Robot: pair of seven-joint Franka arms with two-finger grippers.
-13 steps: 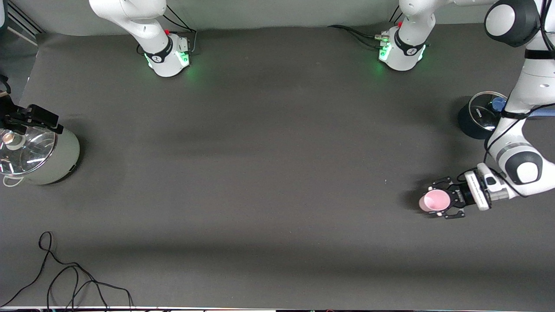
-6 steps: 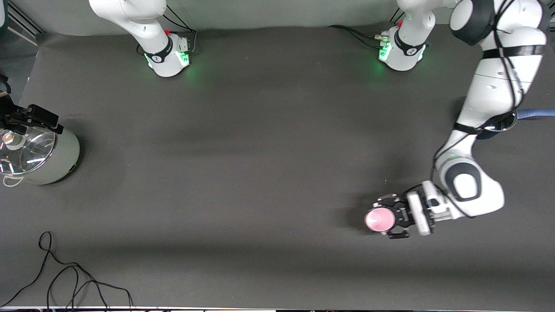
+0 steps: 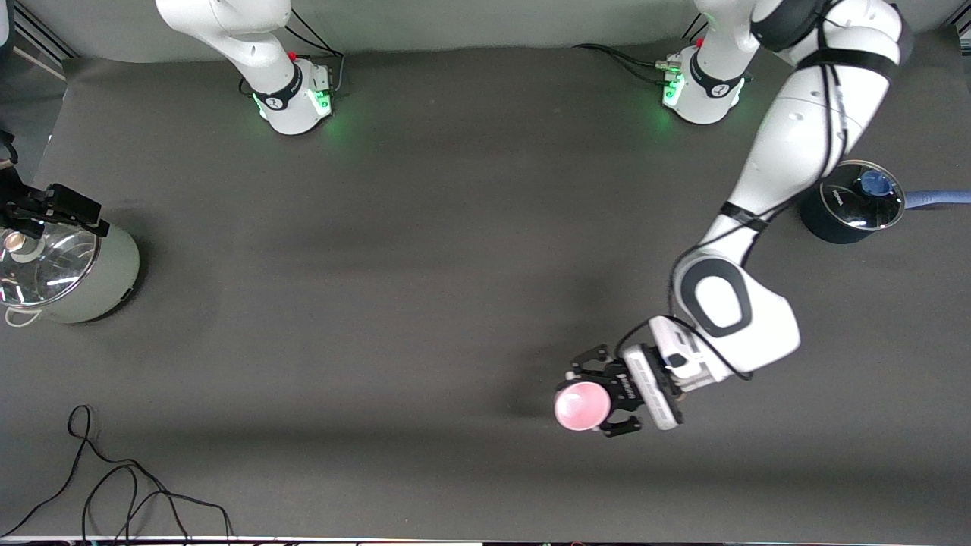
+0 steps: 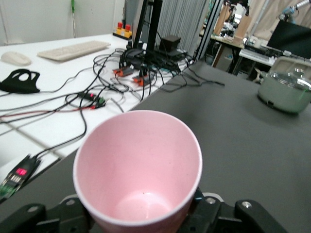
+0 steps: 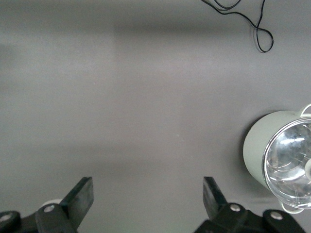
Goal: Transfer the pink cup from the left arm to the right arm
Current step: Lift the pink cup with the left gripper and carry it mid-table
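Since the earlier frame the left claw, clamped on the pink cup, has carried it toward mid-worktop, over bare surface. The right claw, spread wide and empty, waits beside the grey-green pot.

Both arms wore glossy white shells with black joint bands and dark oval caps at the elbows. Each rounded base sat along the table's edge beneath the robots and glowed green at its foot; black cables ran from both bases. Thin black cable traced the left arm's forearm. Its wrist ended in a white ribbed block, then black angular hardware with silver screws. The right gripper's fingers were matte black, wedge-shaped, also screw-fastened.
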